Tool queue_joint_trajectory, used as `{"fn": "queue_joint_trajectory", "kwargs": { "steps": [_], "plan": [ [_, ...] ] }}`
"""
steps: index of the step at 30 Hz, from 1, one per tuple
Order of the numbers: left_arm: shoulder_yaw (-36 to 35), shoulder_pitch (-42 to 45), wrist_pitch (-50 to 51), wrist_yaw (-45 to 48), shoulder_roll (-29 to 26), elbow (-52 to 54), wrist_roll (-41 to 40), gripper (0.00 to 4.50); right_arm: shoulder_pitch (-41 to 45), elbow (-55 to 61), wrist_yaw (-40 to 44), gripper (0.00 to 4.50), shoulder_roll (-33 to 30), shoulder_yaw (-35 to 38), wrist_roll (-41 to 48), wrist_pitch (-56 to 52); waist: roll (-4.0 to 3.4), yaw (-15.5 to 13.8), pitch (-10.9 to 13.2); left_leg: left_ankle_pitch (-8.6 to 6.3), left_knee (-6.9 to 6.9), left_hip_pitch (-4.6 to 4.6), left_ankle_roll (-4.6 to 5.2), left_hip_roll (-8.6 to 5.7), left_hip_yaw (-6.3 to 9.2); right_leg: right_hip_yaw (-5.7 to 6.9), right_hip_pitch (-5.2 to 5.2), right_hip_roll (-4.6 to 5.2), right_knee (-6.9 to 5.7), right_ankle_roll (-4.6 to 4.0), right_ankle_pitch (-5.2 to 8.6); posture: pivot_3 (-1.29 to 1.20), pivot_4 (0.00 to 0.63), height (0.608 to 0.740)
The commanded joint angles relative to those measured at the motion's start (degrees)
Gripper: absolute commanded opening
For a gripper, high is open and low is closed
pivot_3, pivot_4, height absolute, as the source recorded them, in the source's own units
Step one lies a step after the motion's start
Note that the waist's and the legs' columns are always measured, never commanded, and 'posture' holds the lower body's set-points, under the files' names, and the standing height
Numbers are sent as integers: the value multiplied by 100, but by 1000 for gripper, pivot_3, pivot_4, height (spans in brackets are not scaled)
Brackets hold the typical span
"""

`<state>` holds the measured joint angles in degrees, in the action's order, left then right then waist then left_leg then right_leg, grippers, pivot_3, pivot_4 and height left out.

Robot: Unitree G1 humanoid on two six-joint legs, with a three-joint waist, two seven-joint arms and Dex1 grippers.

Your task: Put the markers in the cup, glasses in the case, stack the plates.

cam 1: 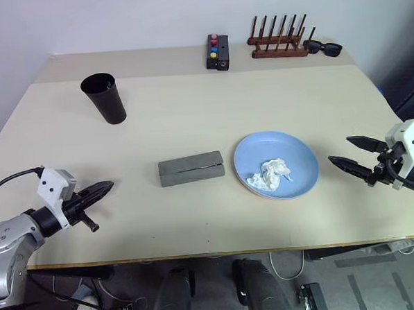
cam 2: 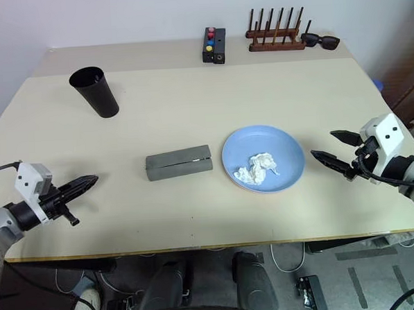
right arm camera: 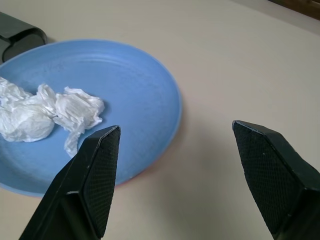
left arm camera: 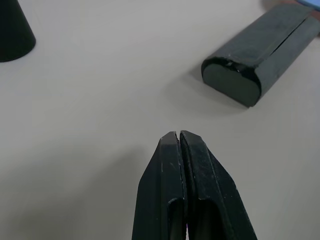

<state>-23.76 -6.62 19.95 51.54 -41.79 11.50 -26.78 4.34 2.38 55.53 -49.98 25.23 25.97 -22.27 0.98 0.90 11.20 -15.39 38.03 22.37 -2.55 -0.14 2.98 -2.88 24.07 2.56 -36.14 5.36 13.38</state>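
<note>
The light blue plate (cam 1: 299,156) lies right of centre with a crumpled white tissue (cam 1: 272,174) on it. A thin pinkish rim (right arm camera: 150,173) peeks out under its edge. The grey case (cam 1: 191,168) lies closed just left of the plate. At the back left stands the black cup (cam 1: 104,98), upright. The markers are out of view; the glasses lie at the back right. My left gripper (cam 1: 104,187) hovers shut and empty over the table's front left, pointing toward the case (left arm camera: 260,55). Just right of the plate (right arm camera: 125,75), my right gripper (cam 1: 340,150) is open with nothing between its fingers.
At the table's back edge are a small black box with coloured buttons (cam 1: 217,52), a wooden peg rack (cam 1: 279,43) and black sunglasses (cam 1: 323,47). The table's front edge (cam 1: 219,251) runs close below both grippers.
</note>
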Motion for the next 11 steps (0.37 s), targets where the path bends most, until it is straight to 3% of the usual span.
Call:
{"fn": "queue_joint_trajectory", "kwargs": {
  "steps": [1,11],
  "plan": [
    [-82,-5,8,-126,9,208,-75,0,196,-44,-3,3635,-74,-42,-6,97,0,4,0,0,0,-1,0,0,-1,0,0,0,0,0,0,0,150,735],
    [-218,18,304,-555,56,611,-219,0,484,-181,-210,3635,245,-291,-45,378,0,8,0,0,-1,0,0,-1,-1,-1,1,-2,-1,0,-1,0,150,735]
  ]
}}
